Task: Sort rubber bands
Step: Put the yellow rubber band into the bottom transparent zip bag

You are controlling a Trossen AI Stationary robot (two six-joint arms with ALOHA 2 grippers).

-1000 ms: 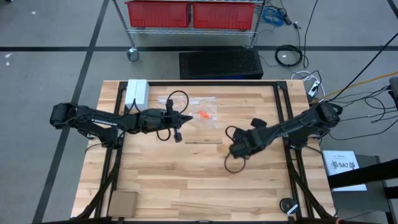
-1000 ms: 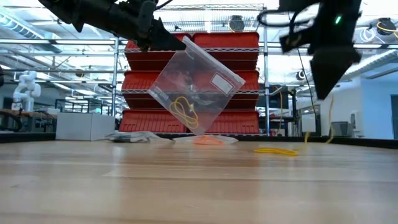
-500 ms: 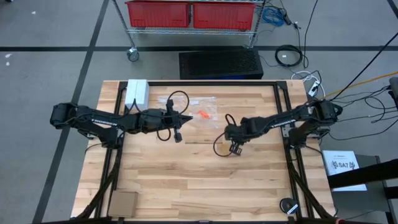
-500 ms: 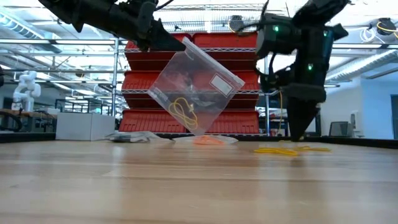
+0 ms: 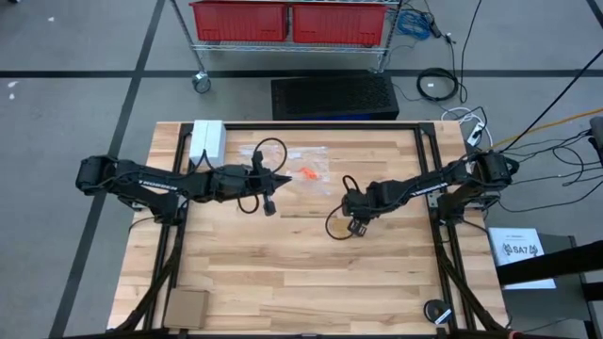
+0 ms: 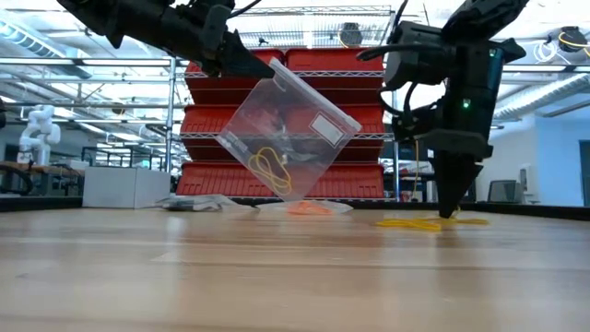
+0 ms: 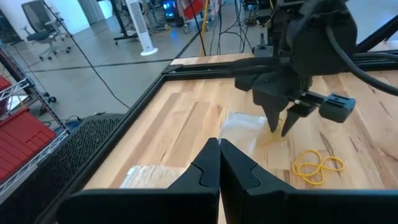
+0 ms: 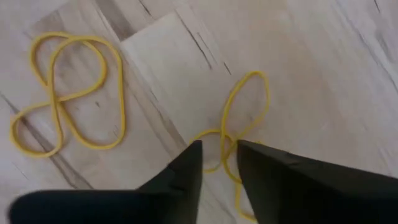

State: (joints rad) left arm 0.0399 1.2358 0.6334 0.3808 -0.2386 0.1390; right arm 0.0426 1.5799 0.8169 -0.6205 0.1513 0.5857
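Yellow rubber bands (image 8: 65, 93) lay loose on the wooden surface (image 5: 283, 264), and the right hand (image 8: 217, 163) was down among them, tips at the boards, its fingers (image 8: 183, 167) parted only a sliver with one strand of a yellow band (image 8: 239, 118) running into the gap. Nothing was gripped yet, as far as the wrist view showed; the narrow gap looked chosen so a small squeeze would catch so thin a loop. Over on the other side, the left hand (image 6: 241, 57) was held high off the surface, its fingers pressed tight on the top edge of a clear plastic bag (image 6: 290, 124), which hung tilted with one yellow band (image 6: 272, 166) already sitting inside. Holding the bag aloft by its rim probably kept the mouth reachable for the next drop-in. Orange bands (image 5: 308, 173) sat apart near the far side of the surface, beside another flat bag (image 5: 306, 155). A second tangle of yellow loops (image 7: 317, 167) lay just beside the right hand.
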